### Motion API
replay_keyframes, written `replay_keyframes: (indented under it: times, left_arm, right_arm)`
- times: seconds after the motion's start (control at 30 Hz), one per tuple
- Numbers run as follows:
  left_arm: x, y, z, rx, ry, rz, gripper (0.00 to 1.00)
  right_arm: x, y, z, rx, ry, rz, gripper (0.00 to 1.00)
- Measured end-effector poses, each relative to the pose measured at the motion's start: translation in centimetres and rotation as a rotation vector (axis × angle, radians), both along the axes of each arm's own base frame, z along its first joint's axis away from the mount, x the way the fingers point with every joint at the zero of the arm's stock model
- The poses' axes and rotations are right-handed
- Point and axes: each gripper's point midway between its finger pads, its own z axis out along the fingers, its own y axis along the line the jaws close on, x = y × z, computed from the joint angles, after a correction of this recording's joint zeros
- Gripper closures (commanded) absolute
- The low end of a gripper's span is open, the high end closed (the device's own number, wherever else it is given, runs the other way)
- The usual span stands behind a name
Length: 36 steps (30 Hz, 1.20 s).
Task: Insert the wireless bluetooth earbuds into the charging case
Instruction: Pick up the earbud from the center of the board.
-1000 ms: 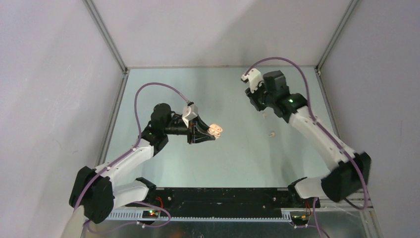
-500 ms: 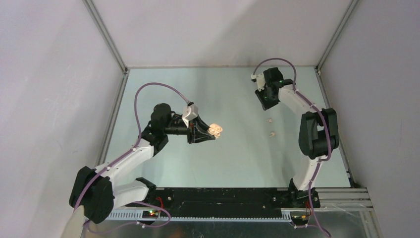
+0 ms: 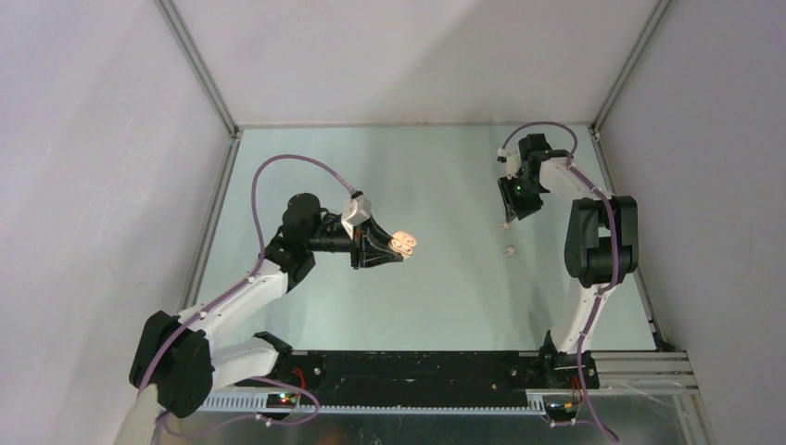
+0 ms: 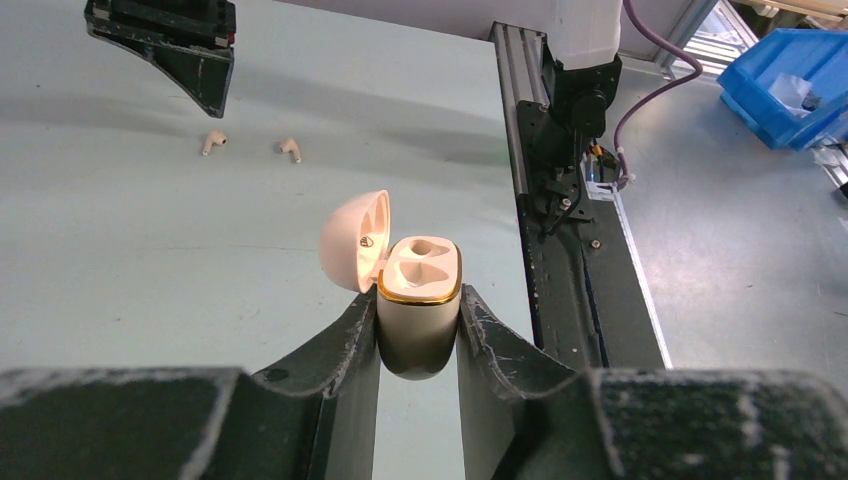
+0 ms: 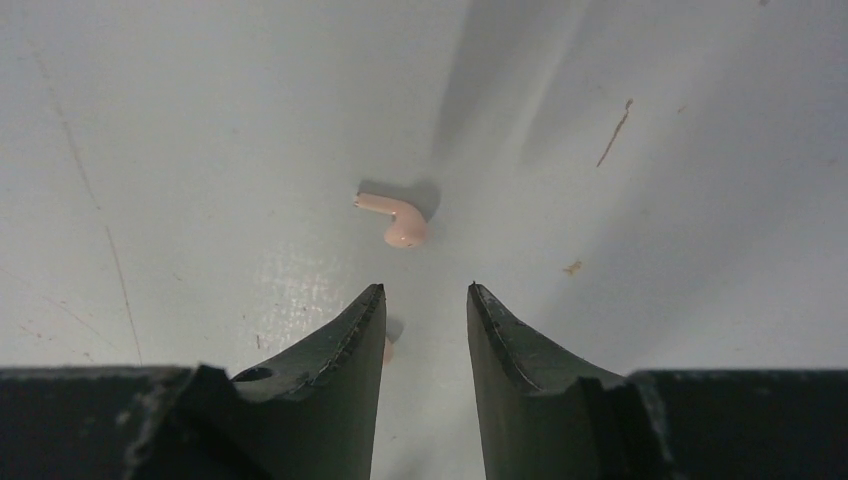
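Observation:
My left gripper (image 3: pixel 394 247) is shut on the off-white charging case (image 4: pixel 419 300) and holds it above the table with its lid (image 4: pixel 355 240) open and both sockets empty. Two off-white earbuds lie on the table at the right: one (image 3: pixel 509 249) apart, one (image 3: pixel 506 222) at my right gripper's tips. My right gripper (image 3: pixel 508 211) is open and low over them. In the right wrist view one earbud (image 5: pixel 395 218) lies just ahead of the gripper (image 5: pixel 425 292); the other (image 5: pixel 387 349) peeks out beside the left finger. No black earbuds are in view.
Grey walls and aluminium frame posts enclose the table on three sides. The black base rail (image 3: pixel 417 366) runs along the near edge. In the left wrist view, blue bins (image 4: pixel 790 80) sit beyond the table.
My right arm has swung right and come down, bringing its open gripper over the two earbuds. The left arm and case have not moved.

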Motion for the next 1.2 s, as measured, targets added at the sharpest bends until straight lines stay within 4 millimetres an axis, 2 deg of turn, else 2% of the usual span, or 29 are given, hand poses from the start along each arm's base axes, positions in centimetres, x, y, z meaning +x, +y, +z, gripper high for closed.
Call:
replay_keyframes:
  times: [0.1,0.33,0.67,1.03,1.2]
  left_arm:
    - [0.0,0.0,0.0,0.000,0.000,0.000,0.89]
    - [0.0,0.0,0.0,0.000,0.000,0.000,0.89]
    - [-0.1,0.0,0.0,0.000,0.000,-0.002,0.89]
    - [-0.1,0.0,0.0,0.000,0.000,-0.002,0.89]
    - [-0.1,0.0,0.0,0.000,0.000,-0.002,0.89]
  right_arm:
    - [-0.4,-0.4,-1.1,0.022,0.042,-0.038,0.60]
    - [-0.9,0.2,-2.9,0.060,0.098,-0.077,0.63]
    - [-0.7,-0.5,-3.0,0.151,0.116,-0.156,0.63]
    - [-0.7,0.5,-3.9,0.226,0.153,-0.193,0.63]
    - [-0.4,-0.3,-3.9,0.255,0.151,-0.236,0.65]
